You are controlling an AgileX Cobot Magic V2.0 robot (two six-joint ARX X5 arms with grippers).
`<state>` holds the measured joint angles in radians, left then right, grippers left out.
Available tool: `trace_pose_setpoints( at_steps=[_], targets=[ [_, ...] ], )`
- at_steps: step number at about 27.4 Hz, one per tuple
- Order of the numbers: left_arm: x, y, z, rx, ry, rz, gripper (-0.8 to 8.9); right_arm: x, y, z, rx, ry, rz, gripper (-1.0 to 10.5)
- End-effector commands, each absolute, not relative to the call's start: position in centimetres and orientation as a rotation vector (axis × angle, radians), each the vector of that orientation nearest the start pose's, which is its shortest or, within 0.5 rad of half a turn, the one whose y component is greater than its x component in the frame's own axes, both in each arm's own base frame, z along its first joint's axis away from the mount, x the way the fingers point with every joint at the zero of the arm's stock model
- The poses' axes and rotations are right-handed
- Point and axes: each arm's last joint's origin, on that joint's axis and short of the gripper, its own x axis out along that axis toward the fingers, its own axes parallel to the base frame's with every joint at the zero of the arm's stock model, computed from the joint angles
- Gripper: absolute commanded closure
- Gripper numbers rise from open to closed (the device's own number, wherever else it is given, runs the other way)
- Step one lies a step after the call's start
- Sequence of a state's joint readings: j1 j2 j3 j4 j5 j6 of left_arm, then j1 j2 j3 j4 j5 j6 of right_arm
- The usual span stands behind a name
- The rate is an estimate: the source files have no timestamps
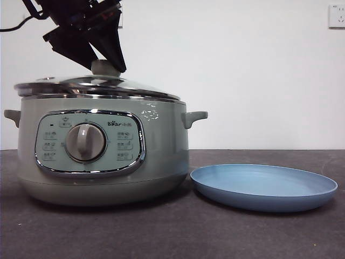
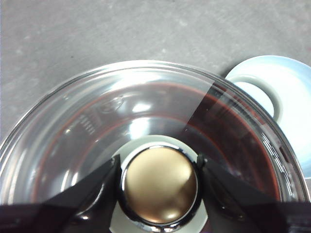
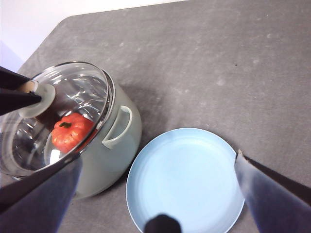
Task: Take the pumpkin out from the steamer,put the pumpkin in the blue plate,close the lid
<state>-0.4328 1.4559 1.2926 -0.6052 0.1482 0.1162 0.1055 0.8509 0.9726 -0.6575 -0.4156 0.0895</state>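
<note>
From my station the front view is evenly lit and fairly bright, the white wall (image 1: 259,70) slightly washed out, with soft shadows under the steamer (image 1: 102,156) and the blue plate (image 1: 264,186) on the dark table (image 1: 178,232). The glass lid (image 2: 146,111) throws white glare patches in my left wrist view, and reflections hide most of what lies beneath. In my right wrist view the pumpkin (image 3: 72,132) reads clearly through the glass, while the near jaws are soft and blurred against sharp tabletop.
</note>
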Motion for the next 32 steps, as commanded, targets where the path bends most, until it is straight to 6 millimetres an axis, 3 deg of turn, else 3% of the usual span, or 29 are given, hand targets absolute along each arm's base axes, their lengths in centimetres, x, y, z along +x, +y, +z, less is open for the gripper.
trace_pose_setpoints(
  at_steps=[1,7,15,25,32],
  targets=[
    [27.2,-13.1,35.2,0.213,0.599,-0.607,8.22,16.1,2.9,34.5,0.162,0.546,0.486,3.6],
    [24.9,-11.8,39.5,0.215,0.492,-0.549,8.22,16.9,3.7,34.4,0.154,0.545,0.530,3.6],
    [20.1,-9.1,43.2,0.224,0.369,-0.413,8.22,19.8,8.2,33.7,0.103,0.661,0.700,3.6],
    [14.0,-5.4,45.7,0.239,0.265,-0.132,8.22,24.4,17.9,34.7,-0.055,0.781,0.943,3.5],
    [10.6,-3.4,46.2,0.254,0.239,0.058,8.22,26.9,25.8,34.8,-0.306,0.890,0.885,3.5]
  ],
)
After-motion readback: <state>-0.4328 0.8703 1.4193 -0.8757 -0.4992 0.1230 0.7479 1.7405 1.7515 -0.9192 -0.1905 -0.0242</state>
